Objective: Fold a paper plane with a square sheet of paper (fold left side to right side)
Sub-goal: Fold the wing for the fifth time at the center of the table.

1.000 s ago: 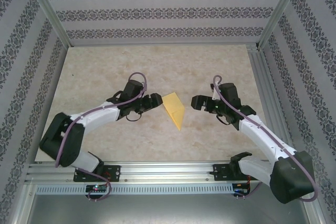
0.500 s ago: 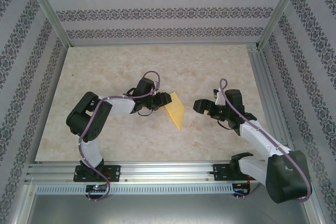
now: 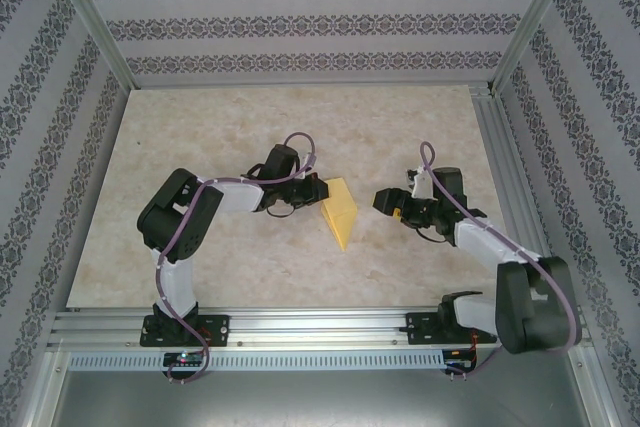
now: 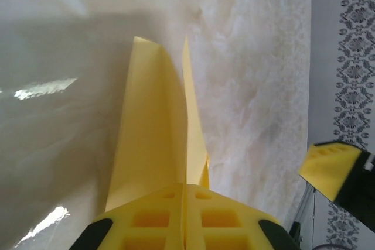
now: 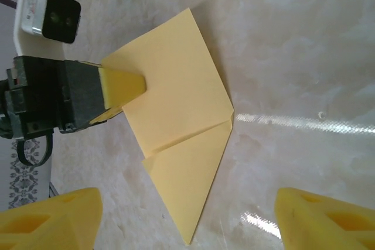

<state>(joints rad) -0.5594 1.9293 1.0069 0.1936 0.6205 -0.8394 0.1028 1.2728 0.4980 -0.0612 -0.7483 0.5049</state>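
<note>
- your left claw [image 3: 306, 190] is closed narrow on the left edge of the paper [image 3: 338, 209]. in the left wrist view its yellow pads [image 4: 152, 221] meet with the sheet pinched between them.
- from the right wrist view you can see the same grip, with one pad [image 5: 120, 86] lying on the paper's [image 5: 176, 103] left corner.
- a second ago this claw was just beside the paper and apart from it. half a second ago it was touching the edge, and now it has hold, with the elbow drawn up and in behind it.
- the paper lies near the middle of the table [image 3: 200, 137], between your two claws and against the left one. it is a folded kite shape with its point toward the near edge.
- in the left wrist view the gripped layer [image 4: 146, 133] seems to stand up off the surface, so the lift has probably begun.
- your right claw [image 3: 386, 201] is spread wide and holds nothing. it is on the right, apart from the paper, and has drawn back a little to the right over the last second.
- in its own view its fingertips [image 5: 47, 221] sit at the lower corners, with the paper's near tip between them.
- my reading is that the grasp is made and the left-to-right fold is still to come.
- the lower layers may drag along with the flap, so consider pinning them with the right claw.
</note>
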